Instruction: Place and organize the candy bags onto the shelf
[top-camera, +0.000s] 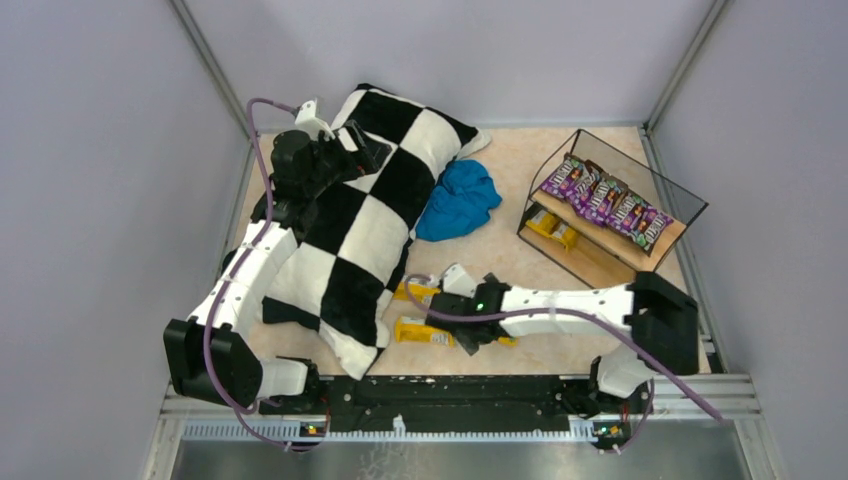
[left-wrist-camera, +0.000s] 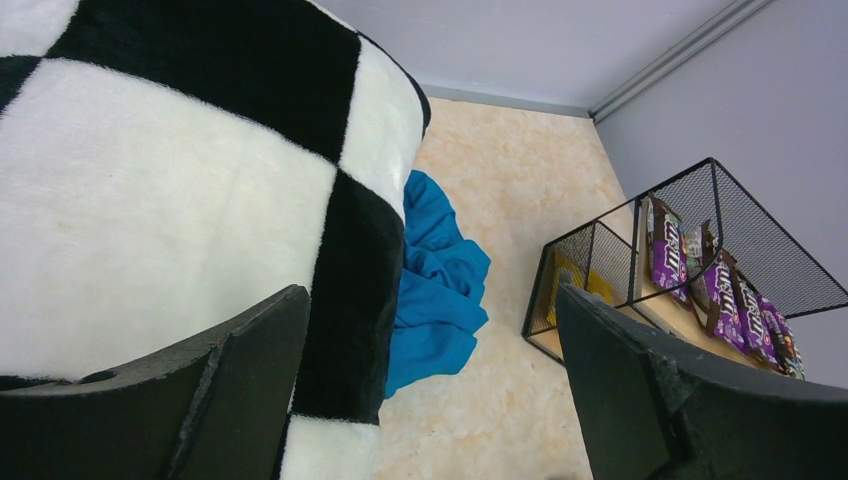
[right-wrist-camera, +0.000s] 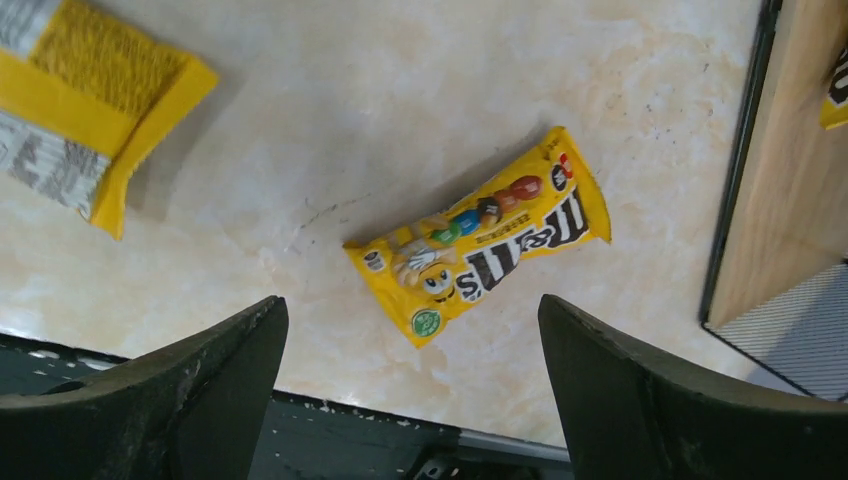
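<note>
Shelf (top-camera: 597, 262): row of purple bags (top-camera: 605, 200) up top, yellow bags (top-camera: 552, 228) below. Right pincer (right-wrist-camera: 408, 305) gapes wide, empty, over a loose yellow bag (right-wrist-camera: 480, 235) on the bench (right-wrist-camera: 420, 90). Left pincer (left-wrist-camera: 430, 300) is spread wide too, holding nothing.

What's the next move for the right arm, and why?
Probably lower the right gripper straight down and close on the yellow packet. Its jaws stand open, the packet lies flat on the table between the fingers in the wrist view, touching nothing else, and is not yet on the shelf.
</note>
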